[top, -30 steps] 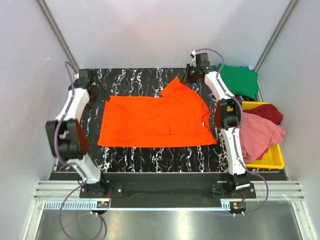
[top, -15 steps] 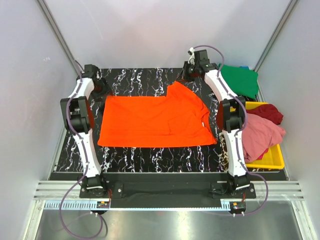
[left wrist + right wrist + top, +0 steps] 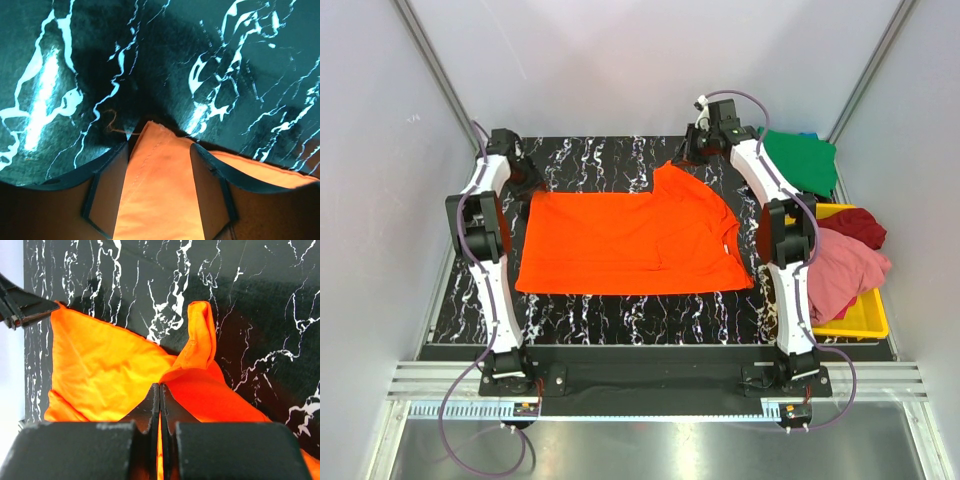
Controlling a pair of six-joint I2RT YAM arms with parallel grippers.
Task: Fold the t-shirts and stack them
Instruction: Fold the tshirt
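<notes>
The left end effector [image 3: 160, 150] stood with its two fingers apart, straddling one corner of the orange t-shirt [image 3: 630, 245] at the far left corner of the tabletop [image 3: 620, 310]. The cloth ran up between the fingers, and a loose thread trailed off the corner onto the black marbled surface. Whether either finger pressed on the cloth could not be told.

The right end effector [image 3: 159, 390] had its fingers together, clamped on a thin fold of the same orange t-shirt at the sleeve by the far edge. Just beyond the fingers the sleeve rose in one crumpled peak.

The orange t-shirt lay spread flat across the middle of the tabletop, its collar toward the right edge.

Four more t-shirts sat on the right side. One green t-shirt [image 3: 800, 160] lay at the far right corner, with a sliver of one blue t-shirt [image 3: 808, 134] showing behind it. One dark red t-shirt [image 3: 860, 228] and one pink t-shirt [image 3: 840, 270] were heaped in the single yellow tray [image 3: 865, 320] at the right edge, the pink one spilling over the tray's right rim.
</notes>
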